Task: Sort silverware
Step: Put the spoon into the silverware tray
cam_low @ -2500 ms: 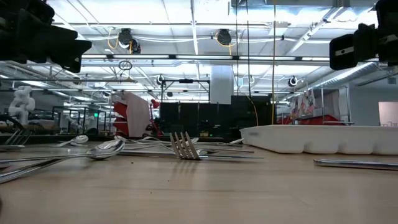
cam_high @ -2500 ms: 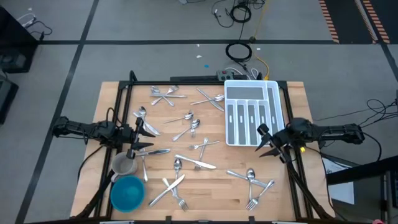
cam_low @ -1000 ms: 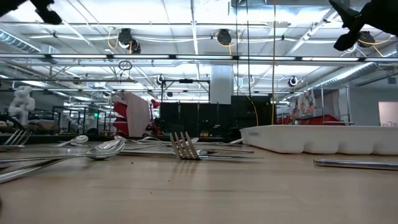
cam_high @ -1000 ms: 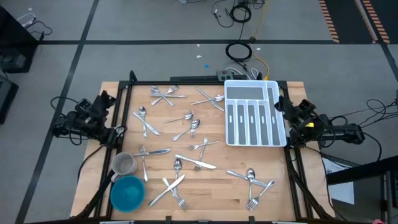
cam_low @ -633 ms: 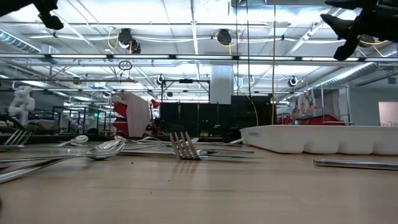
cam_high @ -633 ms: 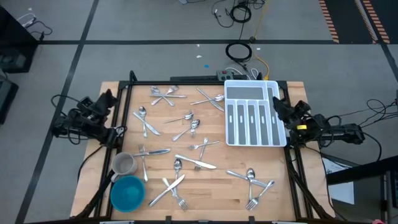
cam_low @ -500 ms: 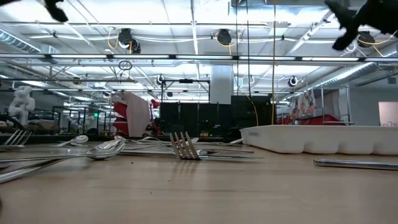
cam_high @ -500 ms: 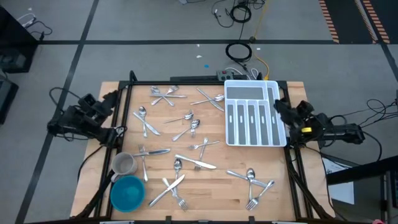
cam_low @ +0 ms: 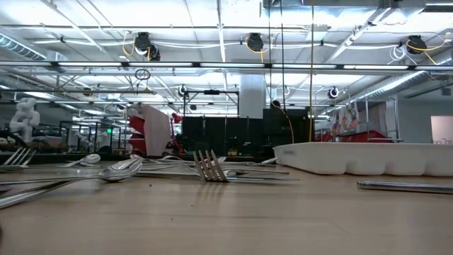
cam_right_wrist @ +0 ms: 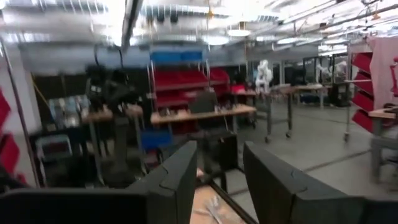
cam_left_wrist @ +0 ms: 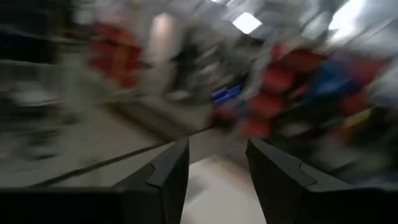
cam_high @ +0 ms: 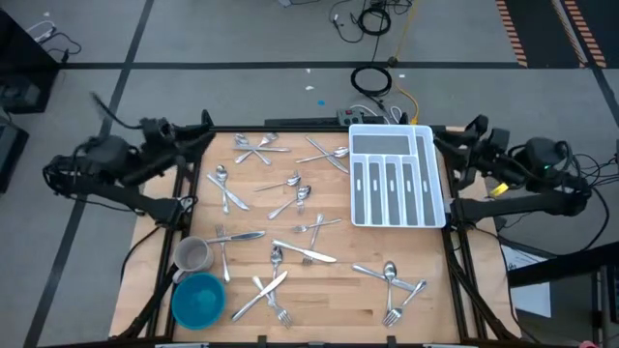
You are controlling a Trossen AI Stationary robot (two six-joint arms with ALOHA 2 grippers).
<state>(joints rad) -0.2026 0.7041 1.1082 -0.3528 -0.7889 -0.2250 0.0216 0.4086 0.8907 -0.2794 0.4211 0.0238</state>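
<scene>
A: Where is the silverware [cam_high: 290, 203] now?

B: I see it spread loose over the wooden tabletop [cam_high: 329, 290], in small groups. Some crossed pieces lie near the far edge, some in the middle, and more along the near edge. All of it lies outside the white organiser tray [cam_high: 394, 176], which sits at the right side.

A: And my pincers?

B: Both are away from the silverware. The left pincer [cam_high: 200, 130] is at the far left corner of the tabletop, above the frame. In its wrist view I see the fingers [cam_left_wrist: 168, 171] apart, with nothing between them. The right pincer [cam_high: 462, 145] is beyond the far right corner of the tray. Its fingers [cam_right_wrist: 177, 177] also stand apart and hold nothing.

A: Anything else on the tabletop?

B: A grey mug [cam_high: 192, 255] and a blue bowl [cam_high: 198, 299] near the left front corner.
</scene>
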